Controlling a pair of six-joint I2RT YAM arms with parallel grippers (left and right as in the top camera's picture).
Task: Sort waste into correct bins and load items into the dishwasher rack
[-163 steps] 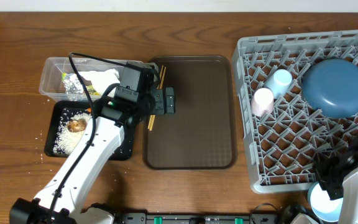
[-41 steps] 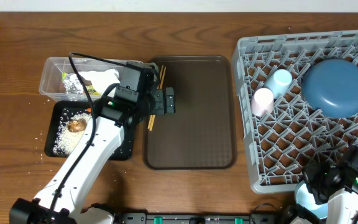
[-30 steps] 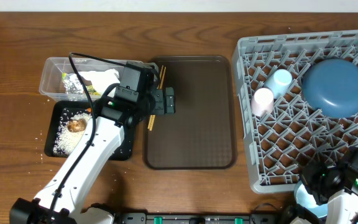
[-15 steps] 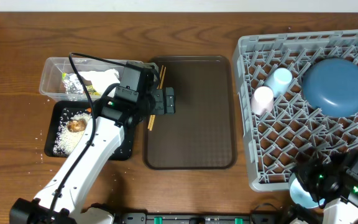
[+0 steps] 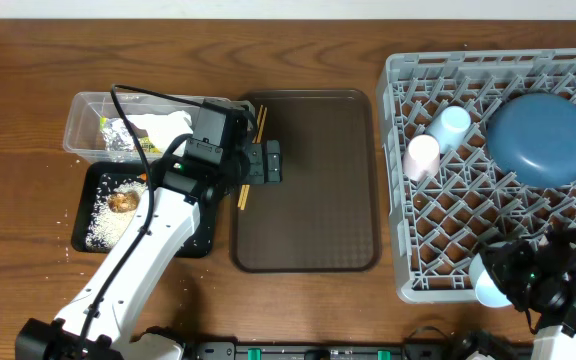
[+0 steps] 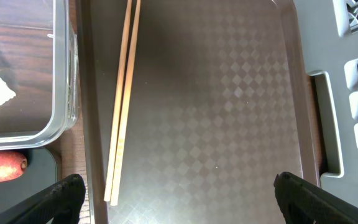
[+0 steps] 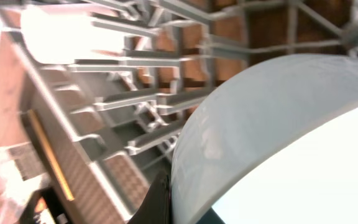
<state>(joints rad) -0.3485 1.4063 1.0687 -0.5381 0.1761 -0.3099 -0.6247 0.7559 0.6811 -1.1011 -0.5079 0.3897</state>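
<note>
Chopsticks (image 6: 122, 112): whole in no view, on tray (image 6: 229, 93)
Left gripper (image 6: 179, 190): wide, empty
Right gripper (image 5: 508, 280): pinching light blue bowl (image 7: 278, 137) at rack (image 5: 438, 240) edge

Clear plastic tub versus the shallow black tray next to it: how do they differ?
The clear rectangular plastic tub is see-through and deeper; the shallow black rectangular tray is opaque and low. The tub holds a silver foil wrapper and crumpled white tissue; the tray holds loose white rice and a small brown lump. Both are similar-sized rectangles beside the large brown serving tray.
</note>
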